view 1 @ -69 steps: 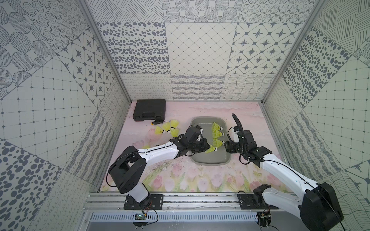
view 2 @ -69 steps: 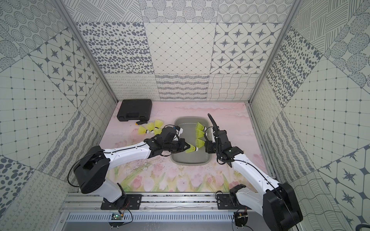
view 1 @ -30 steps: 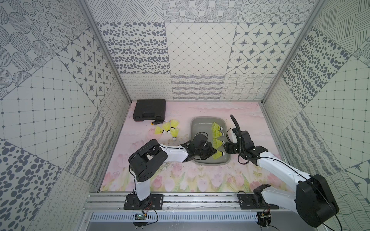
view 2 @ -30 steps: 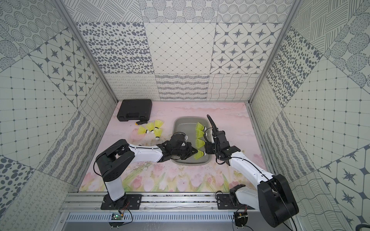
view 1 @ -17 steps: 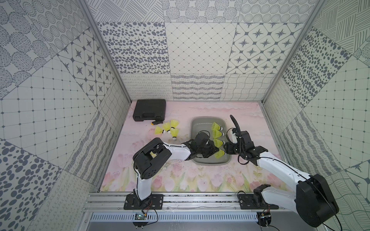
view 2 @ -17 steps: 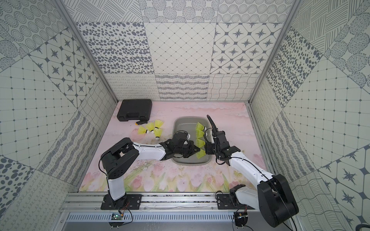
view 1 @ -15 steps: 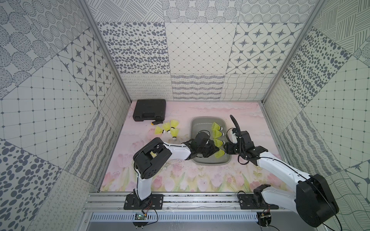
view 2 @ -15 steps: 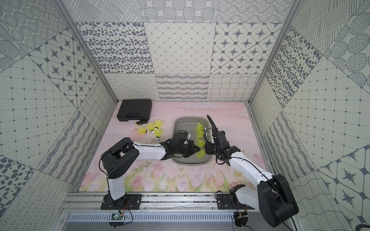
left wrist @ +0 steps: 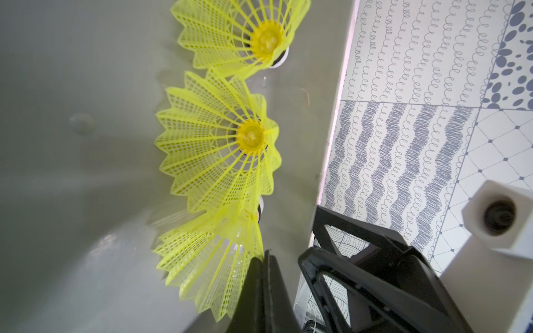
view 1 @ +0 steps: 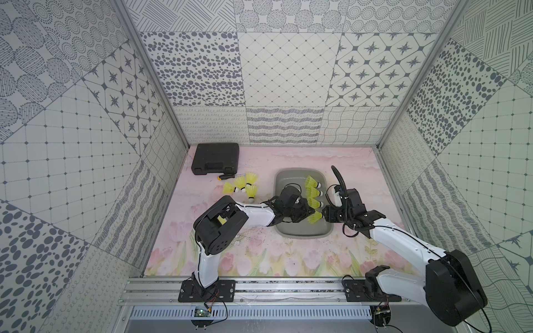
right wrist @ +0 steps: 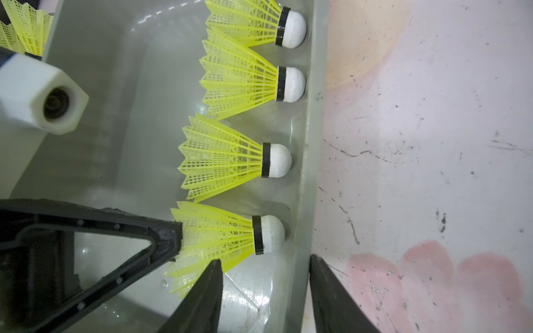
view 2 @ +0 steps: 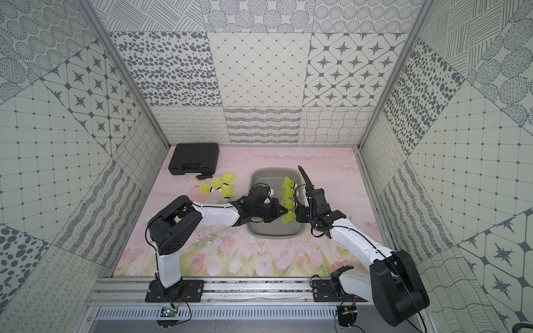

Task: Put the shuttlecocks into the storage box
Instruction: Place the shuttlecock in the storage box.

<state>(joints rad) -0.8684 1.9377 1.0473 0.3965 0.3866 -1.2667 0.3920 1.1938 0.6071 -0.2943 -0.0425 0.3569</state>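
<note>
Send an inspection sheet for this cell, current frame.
Surface: floral mat, scuffed with dark marks.
Job's things: four shuttlecocks lie in a row in the grey box, tips toward its wall; at least four more shuttlecocks loose on the mat.
Clutter: black case in the far corner; screwdriver beside the loose ones.
Grippers: left gripper jaws shut, tip touching the end shuttlecock's skirt; right gripper jaws open, either side of the box wall.
Cables: black hose arcs above the right wrist.
Surroundings: patterned wall panels.

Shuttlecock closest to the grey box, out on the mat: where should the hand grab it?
By its white cork tip, from above. The shuttlecock lies on its side, cork sticking out clear; its mesh skirt sits close to its neighbours.
</note>
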